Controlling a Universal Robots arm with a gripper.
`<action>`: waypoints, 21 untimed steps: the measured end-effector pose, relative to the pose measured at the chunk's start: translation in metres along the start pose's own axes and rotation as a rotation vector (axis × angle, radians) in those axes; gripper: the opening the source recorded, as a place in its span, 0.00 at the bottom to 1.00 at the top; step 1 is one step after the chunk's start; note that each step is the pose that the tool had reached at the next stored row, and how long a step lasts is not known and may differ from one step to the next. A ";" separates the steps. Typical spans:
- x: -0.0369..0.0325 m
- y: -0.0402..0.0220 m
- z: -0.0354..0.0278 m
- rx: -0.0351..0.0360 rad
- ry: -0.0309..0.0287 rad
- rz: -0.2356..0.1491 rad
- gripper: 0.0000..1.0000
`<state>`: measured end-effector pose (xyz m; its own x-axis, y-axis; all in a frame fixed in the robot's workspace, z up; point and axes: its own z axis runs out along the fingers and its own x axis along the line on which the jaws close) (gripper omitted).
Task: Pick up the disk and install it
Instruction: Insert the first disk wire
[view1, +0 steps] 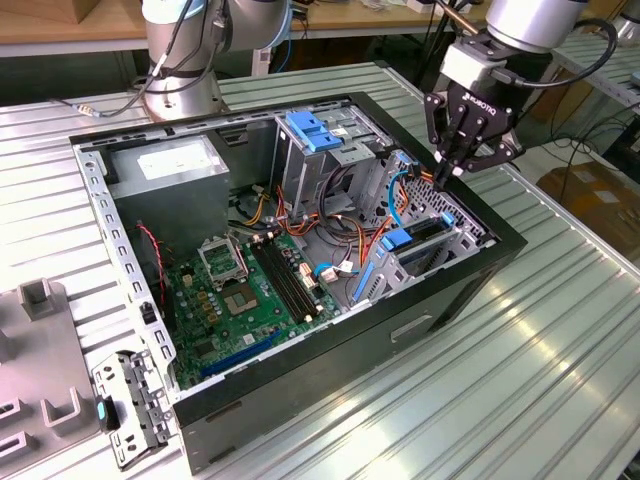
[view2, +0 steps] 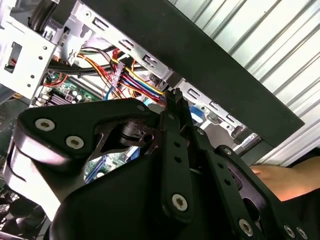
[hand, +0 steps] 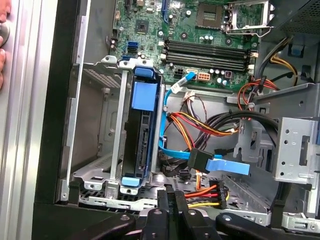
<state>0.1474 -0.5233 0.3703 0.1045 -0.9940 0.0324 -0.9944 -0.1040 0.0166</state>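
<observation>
Hand (hand: 172, 200) up close, fingers pinched together, apparently holding a cable, above the case's (view1: 470, 275) edge. Disk (hand: 141, 135) at its twelve o'clock, apparently seated in the bay. Dropping further risks snagging those orange cables (hand: 200, 125).

The end effector (view1: 452, 166) hangs from the arm's wrist (view1: 478, 62), which sits directly above it, pointing steeply downward. Its two black fingers (view1: 444, 160) converge to a tip, apparently nearly together with a cable between them. In the second wrist view the fingers (view2: 176, 107) also nearly meet at their ends.
</observation>
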 end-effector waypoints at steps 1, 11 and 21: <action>0.0014 0.0003 0.0001 0.0000 -0.0001 0.000 0.17; 0.0080 0.0093 0.0008 0.0001 -0.0003 0.000 0.17; 0.0204 0.0138 0.0043 0.0001 -0.0003 0.002 0.17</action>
<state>0.1357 -0.5451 0.3669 0.1030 -0.9942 0.0322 -0.9946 -0.1025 0.0165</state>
